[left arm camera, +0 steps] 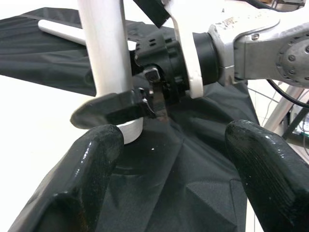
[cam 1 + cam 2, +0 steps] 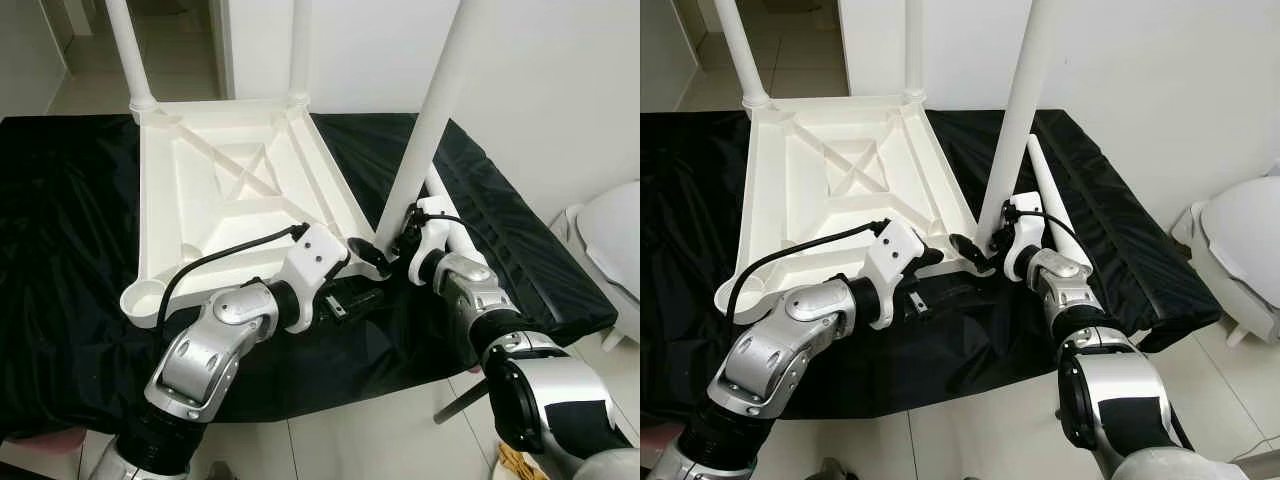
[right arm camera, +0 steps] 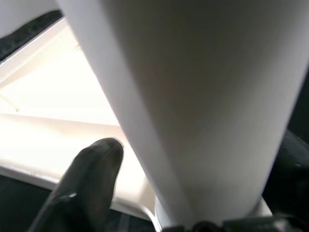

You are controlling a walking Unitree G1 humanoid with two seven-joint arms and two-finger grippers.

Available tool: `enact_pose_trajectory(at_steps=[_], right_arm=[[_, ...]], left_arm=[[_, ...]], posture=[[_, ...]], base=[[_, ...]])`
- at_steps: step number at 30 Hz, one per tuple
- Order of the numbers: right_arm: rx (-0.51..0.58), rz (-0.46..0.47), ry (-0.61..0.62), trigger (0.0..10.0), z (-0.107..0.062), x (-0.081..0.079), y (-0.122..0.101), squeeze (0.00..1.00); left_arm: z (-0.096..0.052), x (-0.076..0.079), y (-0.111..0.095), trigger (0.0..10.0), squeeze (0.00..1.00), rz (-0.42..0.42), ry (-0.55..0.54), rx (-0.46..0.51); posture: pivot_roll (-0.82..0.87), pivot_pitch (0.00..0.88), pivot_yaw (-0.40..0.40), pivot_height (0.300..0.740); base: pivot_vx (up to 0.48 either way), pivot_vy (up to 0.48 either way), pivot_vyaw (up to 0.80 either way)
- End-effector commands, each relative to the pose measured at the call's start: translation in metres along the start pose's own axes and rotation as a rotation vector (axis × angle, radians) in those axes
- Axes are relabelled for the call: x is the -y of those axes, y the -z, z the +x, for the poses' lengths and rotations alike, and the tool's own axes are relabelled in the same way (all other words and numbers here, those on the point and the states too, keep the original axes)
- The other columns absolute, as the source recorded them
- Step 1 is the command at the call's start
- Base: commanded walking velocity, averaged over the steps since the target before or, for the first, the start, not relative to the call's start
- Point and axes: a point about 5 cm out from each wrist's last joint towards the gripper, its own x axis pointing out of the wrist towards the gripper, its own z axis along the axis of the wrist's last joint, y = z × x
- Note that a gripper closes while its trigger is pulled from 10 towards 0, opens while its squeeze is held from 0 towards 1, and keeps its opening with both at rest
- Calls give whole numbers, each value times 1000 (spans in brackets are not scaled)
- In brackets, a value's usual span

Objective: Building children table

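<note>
The white children's table top [image 2: 230,190] lies upside down on a black cloth [image 2: 70,220]. Two white legs [image 2: 125,50] [image 2: 300,50] stand in its far corners. A third leg [image 2: 430,120] stands slightly tilted at the near right corner, and my right gripper [image 2: 395,245] is open around it just above its base. The right wrist view has this leg [image 3: 193,96] between the black fingers [image 3: 91,164]. My left gripper [image 1: 178,164] is open, low over the cloth just in front of that corner. One loose leg [image 2: 1048,195] lies on the cloth to the right. The near left socket [image 2: 143,298] is empty.
The cloth-covered surface ends close in front of me, with tiled floor below. A white chair [image 2: 615,240] stands at the right. A white wall is behind the table, and a doorway opens at the far left.
</note>
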Motion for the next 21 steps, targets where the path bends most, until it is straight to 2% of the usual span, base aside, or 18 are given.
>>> enact_pose_trajectory(at_steps=[1, 2, 13, 14, 16, 17, 18, 21], right_arm=[[-14, -14, -33, 2431, 5, -5, -2, 0], [-11, -14, -29, 0, 3, -2, -3, 0], [-54, -46, 23, 0, -4, 7, 1, 0], [-73, -52, 152, 0, -8, 18, 3, 0], [-73, -52, 152, 0, -8, 18, 3, 0], [-66, -40, 206, 0, -10, 22, 3, 0], [-28, 19, 312, 0, -10, 26, 1, 0], [-28, 19, 312, 0, -10, 26, 1, 0]], left_arm=[[0, -1, -5, 10000, 0, 12, -25, 9], [0, 0, -5, 10000, 0, 12, -23, 9], [0, 0, -5, 10000, 0, 11, -18, 9], [0, 0, -5, 10000, 0, 10, -18, 10], [0, 0, -5, 10000, 0, 10, -18, 10], [0, 1, -5, 10000, 0, 9, -18, 11], [0, 1, -5, 10000, 0, 9, -17, 11], [0, 1, -5, 10000, 0, 9, -17, 11]], posture=[[42, 20, -76, 740], [42, 20, -76, 740], [36, 22, -73, 740], [33, 24, -75, 740], [33, 24, -75, 740], [33, 23, -75, 740], [33, 24, -75, 740], [33, 24, -75, 740]], base=[[0, 0, 0], [0, 0, 0], [0, 0, 0], [0, 0, 0], [0, 0, 0], [0, 0, 0], [0, 0, 0], [0, 0, 0]])
